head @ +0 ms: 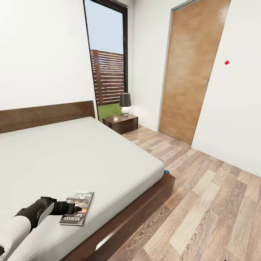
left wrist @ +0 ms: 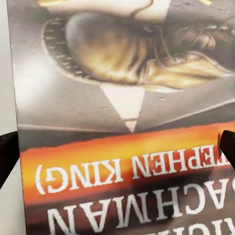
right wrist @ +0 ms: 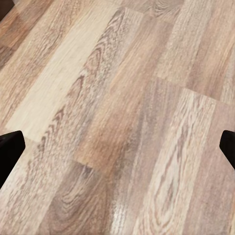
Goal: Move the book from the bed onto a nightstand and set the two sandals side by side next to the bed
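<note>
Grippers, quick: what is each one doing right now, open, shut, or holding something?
Left gripper: open, fingers spread on either side of the book on the bed, not gripping yet.
Right gripper: open, holding nothing, pointed at the floor.

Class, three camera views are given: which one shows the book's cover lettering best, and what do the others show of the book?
The left wrist view: the book sits close up, its orange band and white lettering readable. The head view shows the whole book small, on the bed. The right wrist view looks at the wood floor.
</note>
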Controlling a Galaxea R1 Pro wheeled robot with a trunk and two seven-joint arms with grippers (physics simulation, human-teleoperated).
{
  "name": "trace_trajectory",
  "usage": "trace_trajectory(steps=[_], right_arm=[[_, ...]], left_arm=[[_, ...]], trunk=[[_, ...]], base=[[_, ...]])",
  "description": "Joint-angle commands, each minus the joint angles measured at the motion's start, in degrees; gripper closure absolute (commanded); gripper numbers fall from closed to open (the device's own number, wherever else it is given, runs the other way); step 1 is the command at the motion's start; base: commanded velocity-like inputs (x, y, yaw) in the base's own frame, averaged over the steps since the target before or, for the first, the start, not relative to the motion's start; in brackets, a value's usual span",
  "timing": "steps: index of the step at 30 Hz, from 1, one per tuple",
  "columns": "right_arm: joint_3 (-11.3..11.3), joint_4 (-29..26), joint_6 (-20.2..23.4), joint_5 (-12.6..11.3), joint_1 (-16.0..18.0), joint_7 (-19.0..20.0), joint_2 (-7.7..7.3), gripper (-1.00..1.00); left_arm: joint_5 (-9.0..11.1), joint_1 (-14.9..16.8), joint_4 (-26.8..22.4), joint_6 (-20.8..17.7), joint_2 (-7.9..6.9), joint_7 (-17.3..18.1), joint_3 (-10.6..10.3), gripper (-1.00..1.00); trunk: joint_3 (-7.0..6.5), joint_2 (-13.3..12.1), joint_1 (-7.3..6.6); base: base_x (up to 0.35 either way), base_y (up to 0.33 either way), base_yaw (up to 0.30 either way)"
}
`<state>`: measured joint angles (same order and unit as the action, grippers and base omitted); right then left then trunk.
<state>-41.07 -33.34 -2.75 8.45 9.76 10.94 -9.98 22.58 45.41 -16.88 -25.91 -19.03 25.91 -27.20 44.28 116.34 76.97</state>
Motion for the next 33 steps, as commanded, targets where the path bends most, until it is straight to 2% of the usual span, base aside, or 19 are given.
trace_trajectory(steps=[1,24,33], right_arm=[[-0.5,0.0,-0.2,0.6,0.1,0.5,0.04,-1.00],[-0.4,0.0,-0.2,0.5,0.1,0.4,0.04,-1.00],[-0.4,0.0,-0.2,0.5,0.1,0.4,0.04,-1.00]], left_arm=[[0.4,0.0,-0.1,-0.4,-0.05,0.0,-0.2,-1.00],[0.4,0.0,-0.1,-0.4,-0.05,0.0,-0.2,-1.00],[0.4,0.0,-0.1,-0.4,-0.05,0.0,-0.2,-1.00]], trunk=[[0.06,0.0,-0.01],[0.06,0.0,-0.01],[0.06,0.0,-0.01]], base=[[0.000,0.000,0.000],[-0.002,-0.001,0.000],[-0.060,-0.099,0.000]])
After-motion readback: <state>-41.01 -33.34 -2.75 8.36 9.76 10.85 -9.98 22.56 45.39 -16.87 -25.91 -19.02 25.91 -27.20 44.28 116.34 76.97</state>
